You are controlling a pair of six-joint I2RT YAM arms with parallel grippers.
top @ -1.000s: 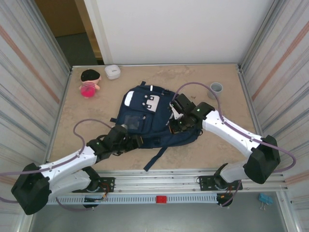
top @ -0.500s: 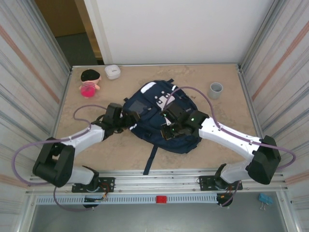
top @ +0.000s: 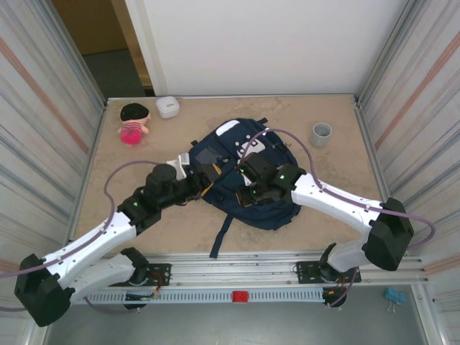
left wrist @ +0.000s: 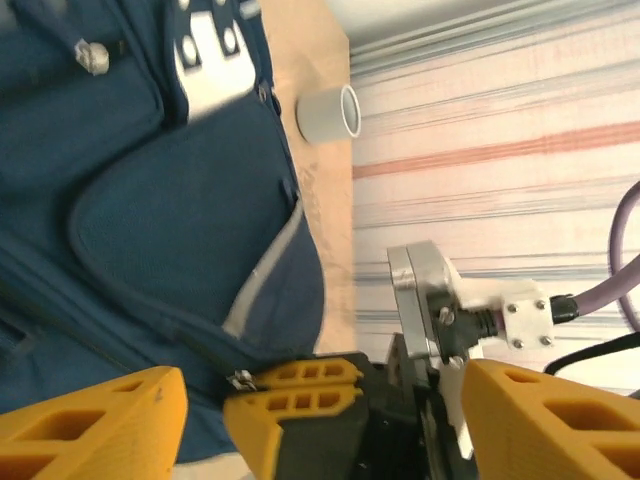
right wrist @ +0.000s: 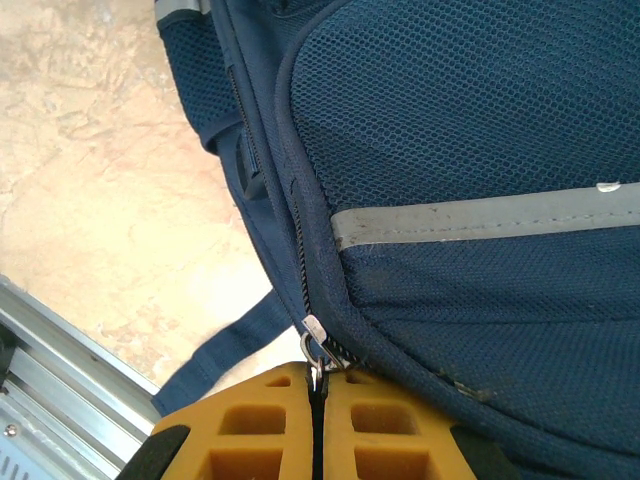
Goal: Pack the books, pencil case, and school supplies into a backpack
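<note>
Right now my right gripper (right wrist: 318, 390) is pinched tight on the zip pull (right wrist: 314, 345) at the near edge of the backpack (right wrist: 470, 130), mid-table; the zip (right wrist: 283, 240) runs straight away from my fingertips, and my left gripper (top: 206, 178), spread wide, moves just beside

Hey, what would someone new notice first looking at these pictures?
The big navy backpack sprawled mid-table, both arms meeting on it. The right end effector is pinched shut on its zipper pull, while the left end effector is open at the bag's left edge. A pink doll sits far left.
</note>
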